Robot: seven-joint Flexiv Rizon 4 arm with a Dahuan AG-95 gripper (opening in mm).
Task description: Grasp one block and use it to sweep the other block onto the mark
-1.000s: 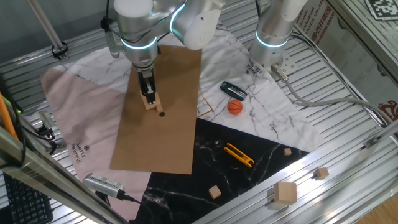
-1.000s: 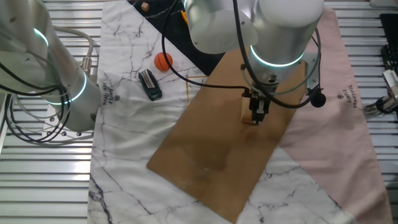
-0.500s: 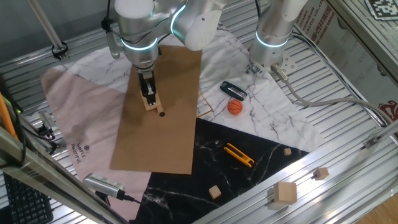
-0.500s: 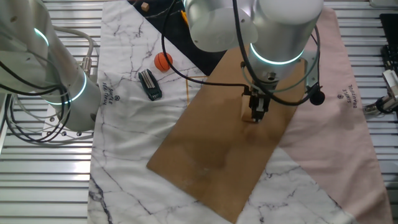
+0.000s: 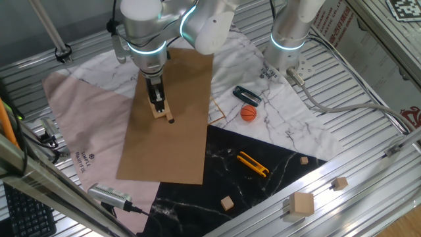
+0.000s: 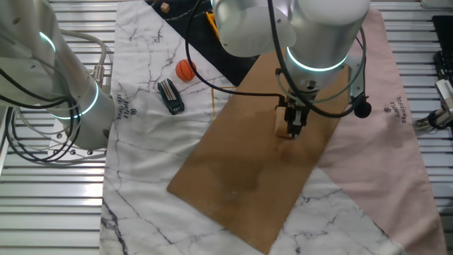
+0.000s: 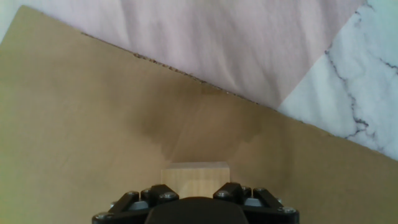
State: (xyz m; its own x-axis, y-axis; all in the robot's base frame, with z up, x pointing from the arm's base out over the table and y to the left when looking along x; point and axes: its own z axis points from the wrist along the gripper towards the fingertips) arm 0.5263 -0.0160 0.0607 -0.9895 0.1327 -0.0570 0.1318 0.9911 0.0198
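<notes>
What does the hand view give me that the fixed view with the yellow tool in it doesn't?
Only the hand view shows the block's plain top face close up, between the fingers. Only the fixed view shows the dark dot just beside the block, plus the orange ball and yellow tool. Both show the gripper shut on the block over the brown board. Only the fixed view shows the tiny cube clearly.

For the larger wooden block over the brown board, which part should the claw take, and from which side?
Take the larger wooden block by two opposite flat side faces, coming straight down from above. Its faces are plain and parallel, and it is held over the brown board with open space around it. The claw already holds it this way; the hand view shows the block between the fingers.
</notes>
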